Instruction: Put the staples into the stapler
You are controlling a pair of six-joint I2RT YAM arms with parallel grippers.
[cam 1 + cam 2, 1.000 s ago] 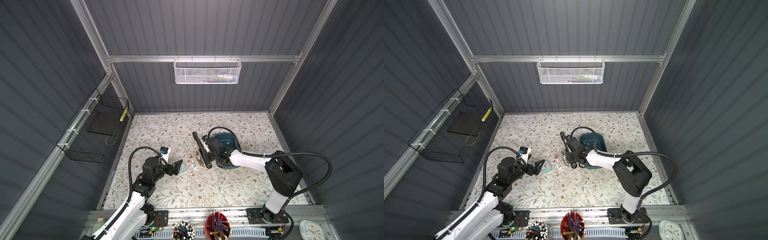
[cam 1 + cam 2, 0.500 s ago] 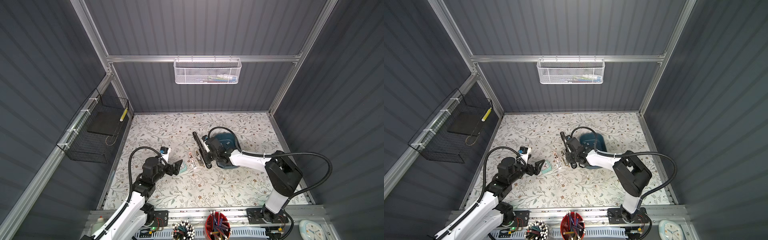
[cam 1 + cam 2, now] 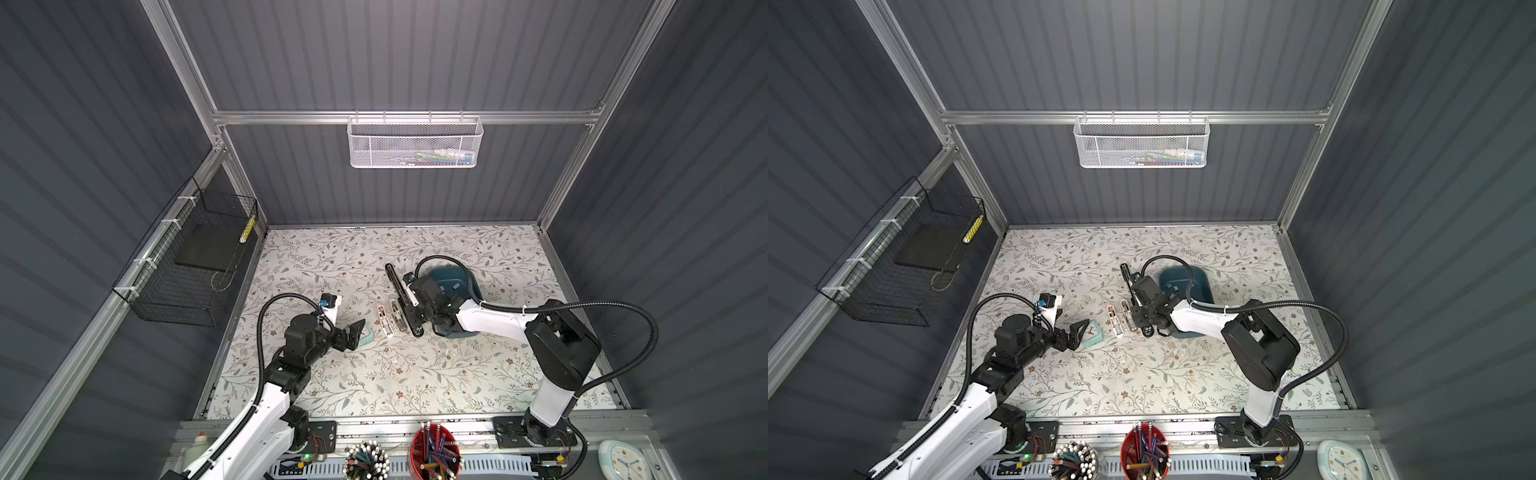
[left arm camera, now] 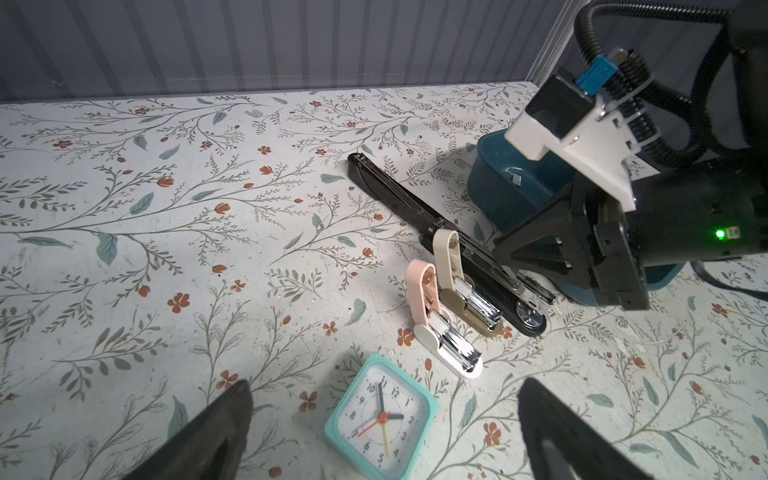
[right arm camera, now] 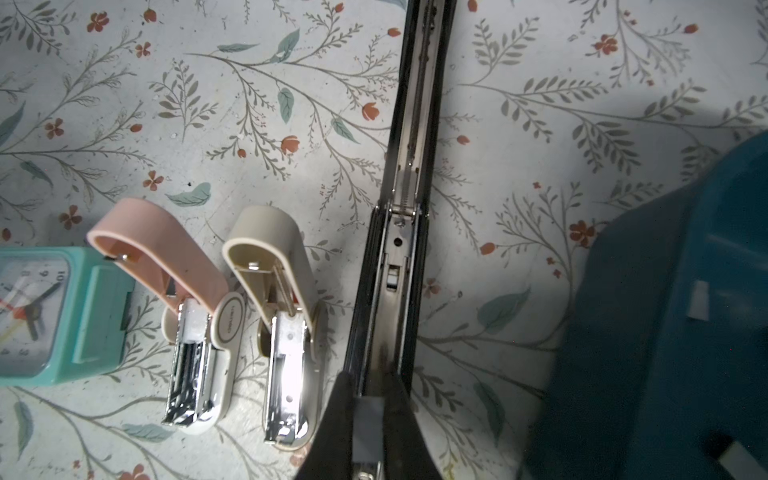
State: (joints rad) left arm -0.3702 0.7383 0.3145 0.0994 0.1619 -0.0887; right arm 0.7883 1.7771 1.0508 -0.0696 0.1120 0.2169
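**Staples held over the long black stapler**

My right pincer (image 5: 369, 379) is squeezed tight on a small grey strip of staples (image 5: 368, 417). It holds the strip right over one end of the black stapler (image 3: 394, 279), above the shiny metal groove. I cannot tell if the strip touches the groove.

The black stapler lies folded open and flat near the middle of the worktop (image 3: 374, 386). In both top views it runs from 11 o'clock to 5 o'clock, and my right pincer is at the 5 o'clock end.

At 3 o'clock from the black stapler sits a dark blue-green tub (image 4: 494, 203). My right arm covers part of it. I can see two spare strips (image 5: 698, 305) lying inside it.

At 9 o'clock from the black stapler lie two little staplers, both flipped open. The beige stapler (image 4: 446, 253) is just beside it, and the pink stapler (image 4: 422, 282) comes next. A bit further toward 9 o'clock is a small mint-green clock (image 4: 380, 419).

My left pincer (image 4: 384, 384) is spread wide and holds nothing. It hangs close to the clock but apart from it.
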